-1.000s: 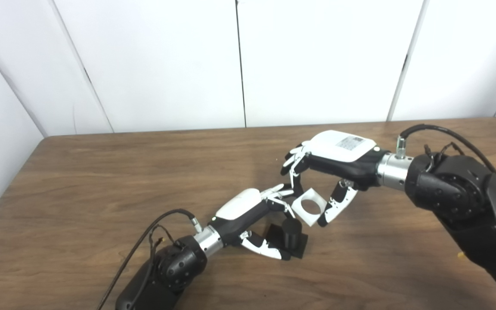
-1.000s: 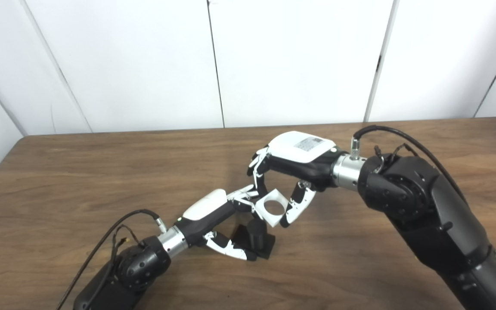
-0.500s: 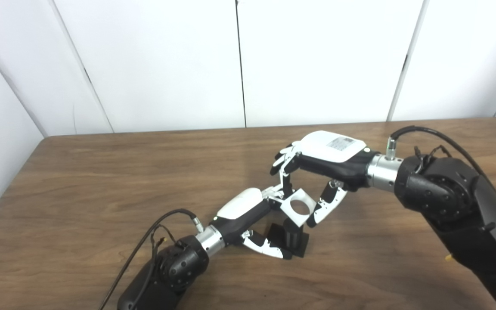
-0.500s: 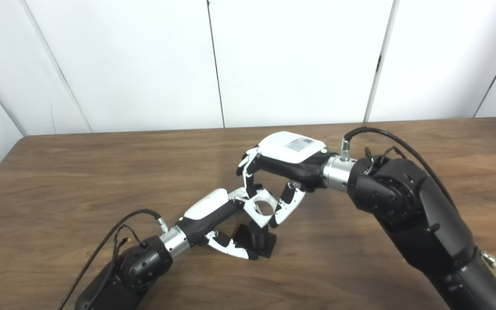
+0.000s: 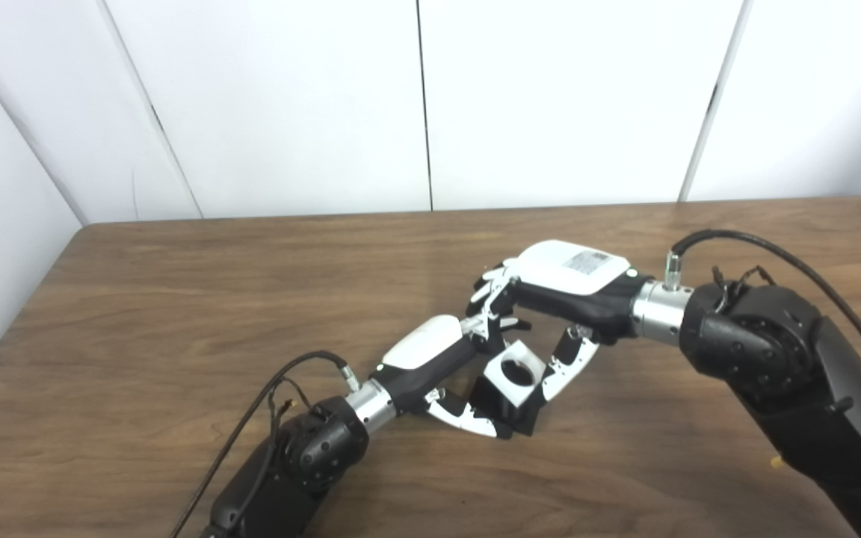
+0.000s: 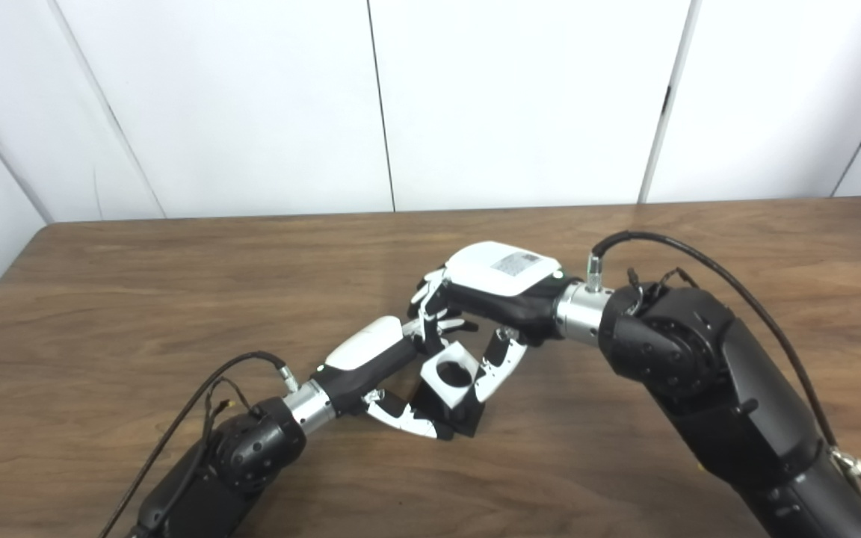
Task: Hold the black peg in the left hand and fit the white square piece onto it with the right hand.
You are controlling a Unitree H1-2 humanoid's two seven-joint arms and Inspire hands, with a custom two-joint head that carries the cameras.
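The black peg stands on its black square base [image 5: 514, 417] on the brown table [image 5: 176, 299]. My left hand [image 5: 434, 351] is open around this base, thumb at the front and fingers behind. The white square piece [image 5: 503, 382] sits low over the peg, and the peg's dark top shows in its round hole. My right hand [image 5: 557, 288] is shut on the white piece from above, fingers on its left and thumb on its right. The same shows in the right eye view: white piece [image 6: 436, 385], left hand [image 6: 367, 353], right hand [image 6: 494, 284].
White wall panels [image 5: 550, 97] stand behind the table's far edge. The table's left edge [image 5: 19, 321] runs near the left side. Both forearms cross the near half of the table, with cables [image 5: 251, 411] looped along them.
My right hand has carried the white piece left and down, from above and beside the peg to low over it. The left hand has opened its fingers. The camera has shifted slightly.
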